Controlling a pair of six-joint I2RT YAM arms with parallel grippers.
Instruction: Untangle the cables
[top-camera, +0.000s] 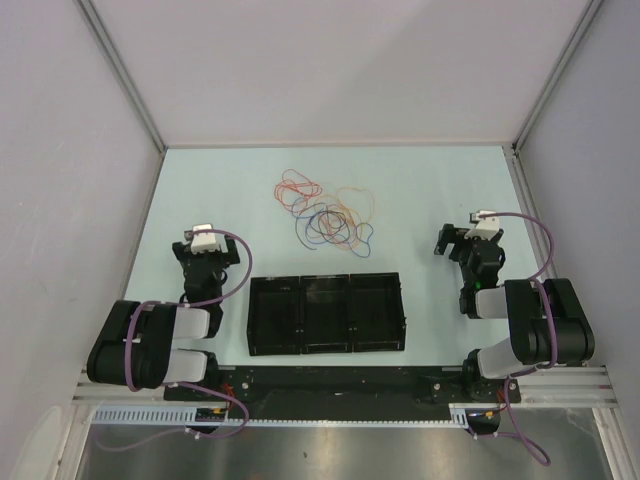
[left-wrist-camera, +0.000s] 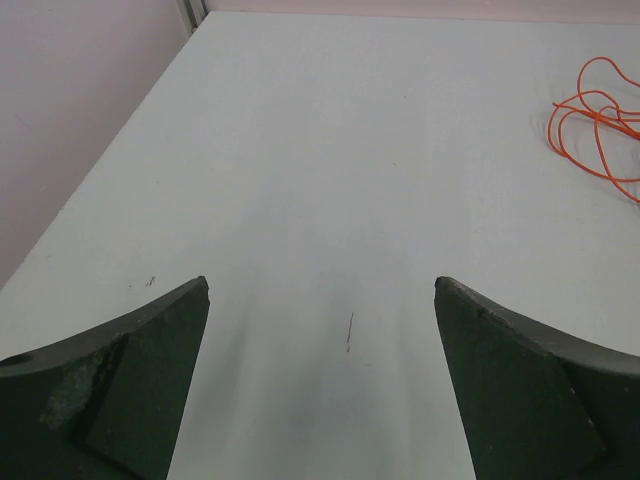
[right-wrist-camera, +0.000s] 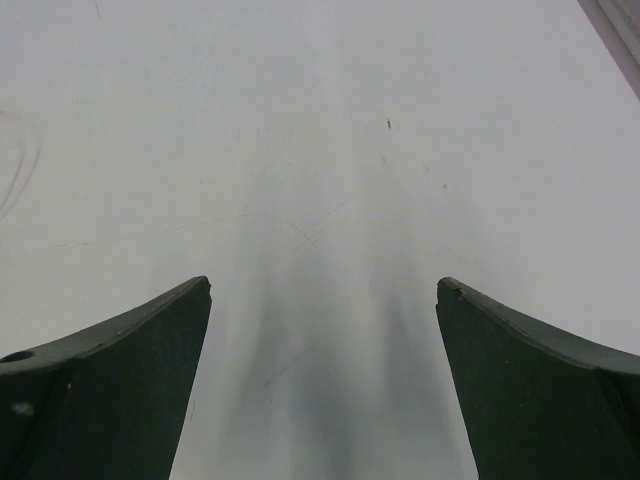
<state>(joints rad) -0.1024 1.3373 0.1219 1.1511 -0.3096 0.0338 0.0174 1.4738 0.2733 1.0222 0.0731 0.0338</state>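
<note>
The cables (top-camera: 325, 208) lie in a tangled heap of thin red, orange, blue and yellow loops on the pale table, at the back middle. An orange loop (left-wrist-camera: 595, 125) shows at the right edge of the left wrist view. My left gripper (top-camera: 203, 243) is open and empty, left of and nearer than the heap; its fingers (left-wrist-camera: 150, 380) frame bare table. My right gripper (top-camera: 470, 237) is open and empty, right of the heap; its fingers (right-wrist-camera: 530, 380) frame bare table too.
A black tray (top-camera: 327, 314) with three compartments sits between the arms, in front of the cables. White walls close in the table at the left, back and right. A metal rail (top-camera: 340, 385) runs along the near edge.
</note>
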